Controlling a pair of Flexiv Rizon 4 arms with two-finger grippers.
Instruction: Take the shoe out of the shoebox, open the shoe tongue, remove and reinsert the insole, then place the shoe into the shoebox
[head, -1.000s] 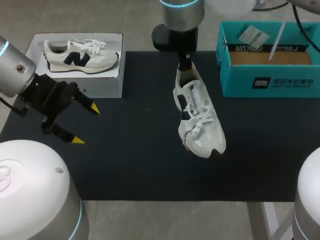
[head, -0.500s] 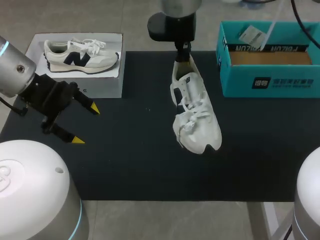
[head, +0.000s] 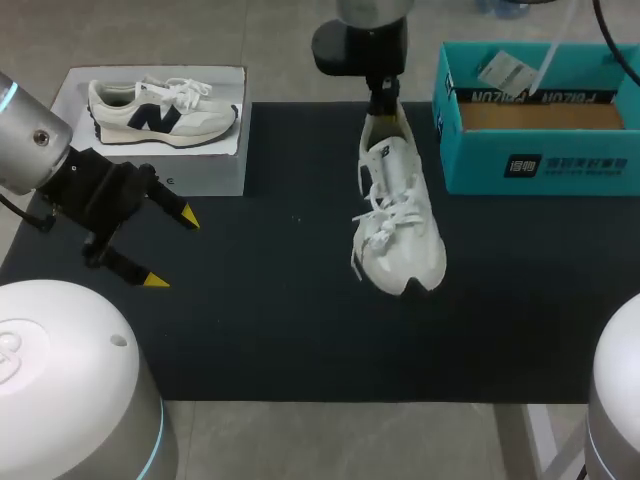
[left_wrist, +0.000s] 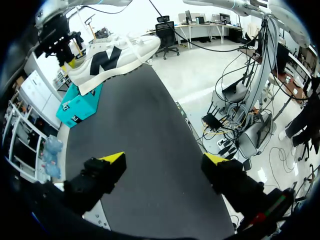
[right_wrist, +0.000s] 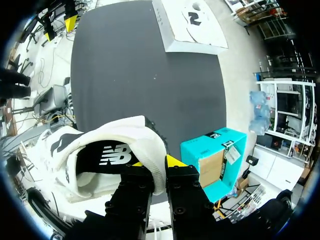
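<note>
The right arm's fingers (right_wrist: 156, 167) are pinching the back of the white shoe (head: 398, 215), one finger inside the heel and one outside. The shoe is hanging out over the middle of the dark worktop (head: 250, 330), with its toe pointing away from the fingers. Its loose laces are flopping over the top. I cannot tell if the toe is touching the worktop.

The blue-green shoebox (head: 540, 160) is sitting just beside the shoe, on the right arm's side, with its top open. A small paper tag (head: 508, 70) is lying inside it. White writing is showing on the shoebox's walls. A big letter mark is showing on the shoe's side and inside its heel.

The left arm's fingers (head: 172, 250) are spread wide apart and are holding nothing, well away from the shoe. A white box (head: 215, 170) with a shoe in it is sitting near them. Nothing is lying between the shoe and the shoebox.
</note>
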